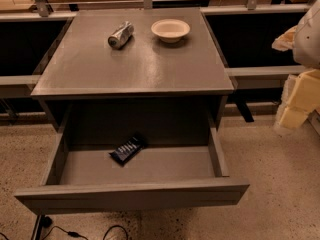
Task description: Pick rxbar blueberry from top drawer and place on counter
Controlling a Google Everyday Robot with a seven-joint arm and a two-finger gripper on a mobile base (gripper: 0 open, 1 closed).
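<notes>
in the camera view, the top drawer point(135, 196) is standing pulled wide open below the grey worktop point(150, 64). the rxbar blueberry point(128, 149) is lying flat on the drawer floor, left of the middle and toward the back, turned at a slant and touching neither side wall. on the worktop a crushed silver can point(120, 34) is lying on its side toward the back left, and a pale bowl point(170, 30) is sitting upright to its right, the two apart. the tool point(300, 101) is hanging at the right edge of the view, beside the table and above the speckled floor point(280, 184), well apart from the bar. it is only partly showing, and whether it is open or closed cannot be told.
</notes>
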